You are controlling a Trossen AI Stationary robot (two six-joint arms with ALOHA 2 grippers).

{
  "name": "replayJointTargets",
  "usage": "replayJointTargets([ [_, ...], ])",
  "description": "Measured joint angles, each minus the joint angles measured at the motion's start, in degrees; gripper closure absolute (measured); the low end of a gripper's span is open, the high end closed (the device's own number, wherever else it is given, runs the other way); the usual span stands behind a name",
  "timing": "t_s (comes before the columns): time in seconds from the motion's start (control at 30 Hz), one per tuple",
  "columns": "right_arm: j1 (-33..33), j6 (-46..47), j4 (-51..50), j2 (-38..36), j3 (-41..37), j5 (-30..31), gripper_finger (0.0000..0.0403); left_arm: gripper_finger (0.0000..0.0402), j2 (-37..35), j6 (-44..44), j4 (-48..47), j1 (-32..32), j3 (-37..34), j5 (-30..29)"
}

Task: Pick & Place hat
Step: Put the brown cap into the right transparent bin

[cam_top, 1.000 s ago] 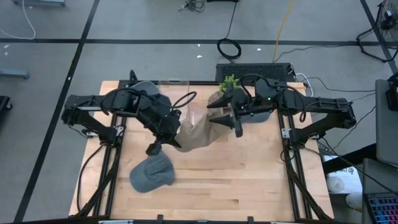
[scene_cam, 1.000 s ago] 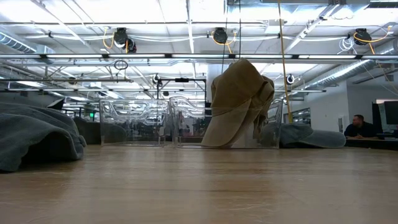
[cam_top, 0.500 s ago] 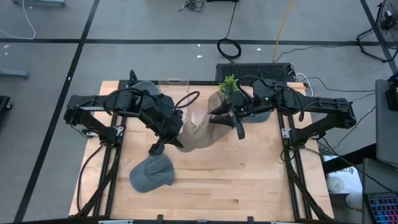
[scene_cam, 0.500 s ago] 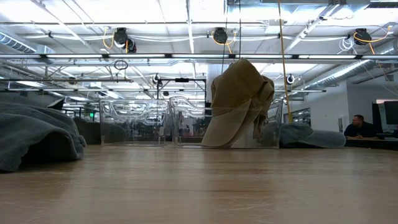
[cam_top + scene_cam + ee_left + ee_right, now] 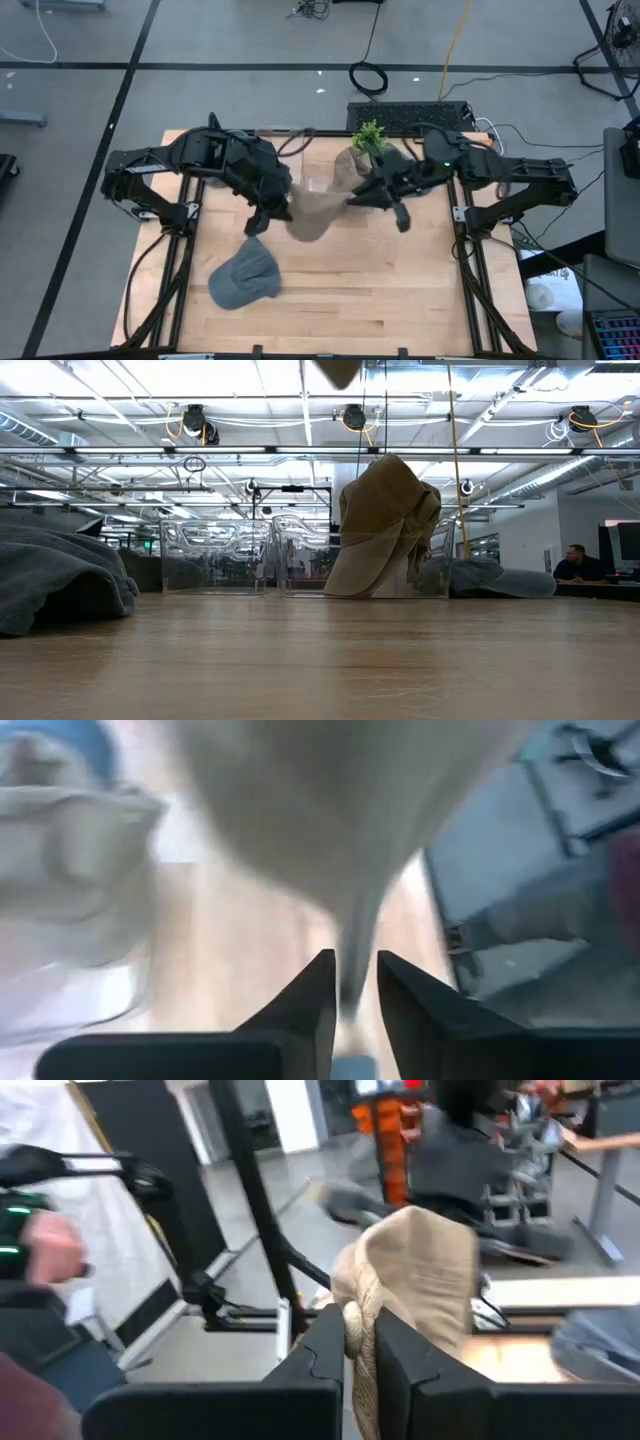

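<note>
A tan hat [image 5: 315,210] hangs in the air over the table's middle, between my two grippers. My left gripper [image 5: 262,218] is opening at its left side, my right gripper [image 5: 372,195] is shut on its right side. The hat's lowest part [image 5: 335,368] dips into the top of the low view. A second tan hat [image 5: 385,525] sits draped over a clear stand [image 5: 300,555] at the far side. A grey hat [image 5: 245,277] lies flat on the table near the left front. My left gripper is opening around a thin edge of the tan hat [image 5: 355,955] between its two fingers [image 5: 318,995]. The hat spreads out beyond the fingertips, clear of the table. My right gripper pinches a bunched fold of the tan hat [image 5: 358,1325] between its two fingers [image 5: 325,1345]. The crown [image 5: 420,1265] bulges past the fingertips, lifted clear.
A small green plant [image 5: 368,133] stands at the far edge beside the clear stands. More grey hats lie at the far left [image 5: 60,575] and far right [image 5: 485,578]. Bare wood [image 5: 380,290] spreads across the table's near half. A person [image 5: 575,563] sits in the room beyond.
My right gripper has shut on the tan hat's right side. My left gripper has moved toward the far edge. The hat, held by my left gripper alone a second ago, now hangs between both grippers.
</note>
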Motion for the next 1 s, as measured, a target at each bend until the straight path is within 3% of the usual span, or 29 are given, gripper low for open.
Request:
replayJointTargets([
  [0.33,6.82,4.37,0.18,-3.46,0.0,12.18,0.0393,0.0286,-2.48,0.28,-3.75,7.31,-0.05,-8.38],
  [0.6,13.92,0.82,1.68,-1.86,0.0,31.82,0.0393,0.0295,-6.28,-1.5,-4.56,9.91,-0.1,-20.48],
  [1.0,18.29,-10.75,15.64,5.19,0.0,57.89,0.0393,0.0299,-12.5,-2.81,-5.17,10.78,-0.07,-24.26],
])
